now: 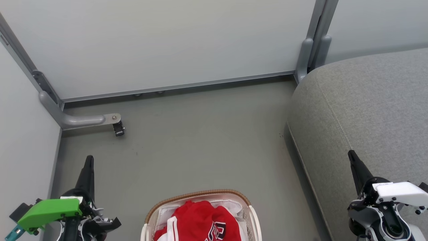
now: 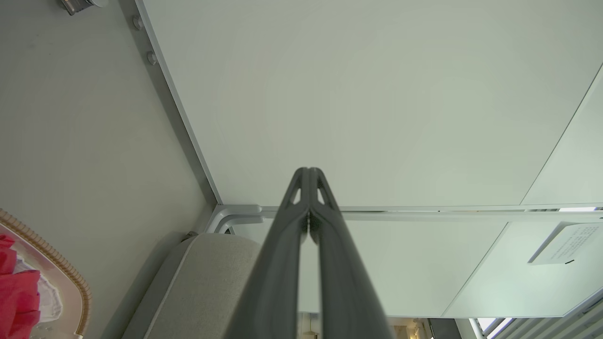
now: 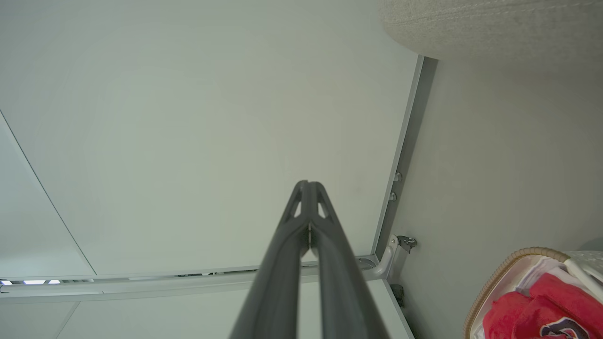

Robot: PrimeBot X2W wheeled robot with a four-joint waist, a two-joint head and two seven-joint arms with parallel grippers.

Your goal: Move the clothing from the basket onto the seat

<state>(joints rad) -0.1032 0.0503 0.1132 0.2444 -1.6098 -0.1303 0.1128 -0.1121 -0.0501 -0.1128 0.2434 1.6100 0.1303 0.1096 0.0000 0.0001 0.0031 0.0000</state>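
The red clothing [image 1: 200,221] with white trim and dark lettering lies bunched in the white basket [image 1: 200,195] with a brown woven rim, at the bottom centre of the head view. The grey seat [image 1: 367,100] fills the right side. My left gripper [image 1: 89,159] stands shut at the lower left, well left of the basket, holding nothing. My right gripper [image 1: 351,154] stands shut at the lower right, over the seat's front part, also empty. Each wrist view shows its own gripper, left [image 2: 308,170] and right [image 3: 308,183], with fingers pressed together, and the clothing [image 2: 16,292] [image 3: 541,306] at a lower corner.
Pale partition panels [image 1: 160,43] close off the back and left, on a grey frame with a castor foot [image 1: 118,129] jutting onto the grey floor [image 1: 200,140]. Open floor lies between the basket, the panels and the seat.
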